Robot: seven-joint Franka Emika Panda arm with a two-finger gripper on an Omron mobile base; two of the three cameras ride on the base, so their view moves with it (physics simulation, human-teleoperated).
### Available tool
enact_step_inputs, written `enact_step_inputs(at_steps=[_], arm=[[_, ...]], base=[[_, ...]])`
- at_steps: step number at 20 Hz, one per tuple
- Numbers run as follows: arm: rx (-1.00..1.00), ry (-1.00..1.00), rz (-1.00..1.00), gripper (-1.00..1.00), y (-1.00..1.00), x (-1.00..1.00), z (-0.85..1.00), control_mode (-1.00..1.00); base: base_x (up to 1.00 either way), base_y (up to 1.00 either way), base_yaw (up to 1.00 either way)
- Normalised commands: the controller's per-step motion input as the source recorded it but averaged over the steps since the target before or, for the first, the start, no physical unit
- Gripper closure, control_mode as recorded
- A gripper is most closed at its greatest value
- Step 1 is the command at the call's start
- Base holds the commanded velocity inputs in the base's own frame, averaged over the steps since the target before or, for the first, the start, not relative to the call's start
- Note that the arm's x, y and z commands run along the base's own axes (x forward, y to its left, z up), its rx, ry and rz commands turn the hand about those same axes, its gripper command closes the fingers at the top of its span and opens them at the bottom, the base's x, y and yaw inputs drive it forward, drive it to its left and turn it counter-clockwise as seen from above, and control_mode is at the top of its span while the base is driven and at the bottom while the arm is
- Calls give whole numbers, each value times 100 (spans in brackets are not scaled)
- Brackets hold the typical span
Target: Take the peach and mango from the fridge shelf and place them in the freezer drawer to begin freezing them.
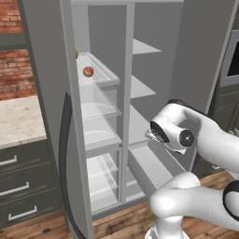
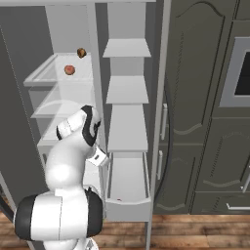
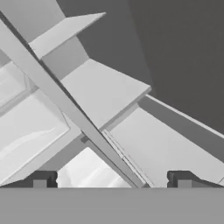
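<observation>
The reddish-pink peach [image 1: 87, 71] [image 2: 69, 70] rests on the ribbed translucent fridge shelf [image 1: 106, 74] [image 2: 44, 72] in the upper left compartment. Behind it sits the orange-brown mango [image 2: 81, 52], half hidden by the door edge in the left base view [image 1: 76, 54]. The light-grey freezer drawer [image 2: 128, 207] [image 1: 151, 165] [image 3: 170, 151] stands pulled out at the bottom of the right compartment. My gripper [image 3: 111, 179] is open with nothing between its fingertips. It hangs well below the fruit, in front of the centre divider. The hand [image 2: 99, 157] shows beside the divider, above the drawer.
Plain grey shelves [image 2: 127, 88] stack above the drawer. Clear bins [image 1: 100, 135] fill the left compartment under the fruit shelf. The open fridge door [image 1: 51, 116] stands at the left, another door edge [image 2: 161, 122] at the right. Dark cabinets [image 2: 210, 122] and a counter [image 1: 18, 121] flank the fridge.
</observation>
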Motion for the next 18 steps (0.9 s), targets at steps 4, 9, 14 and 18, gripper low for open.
enact_step_inputs(at_steps=[4, 9, 14, 18], arm=[[-6, 11, 9, -100, -8, -2, 100, -100], [0, 20, 1, -100, -7, 0, 100, -100], [-2, 21, 0, -100, -8, 0, 96, -100], [-43, 1, -1, -100, -3, -49, 8, -100]], base=[[0, 0, 0], [0, 0, 0], [0, 0, 0], [0, 0, 0]])
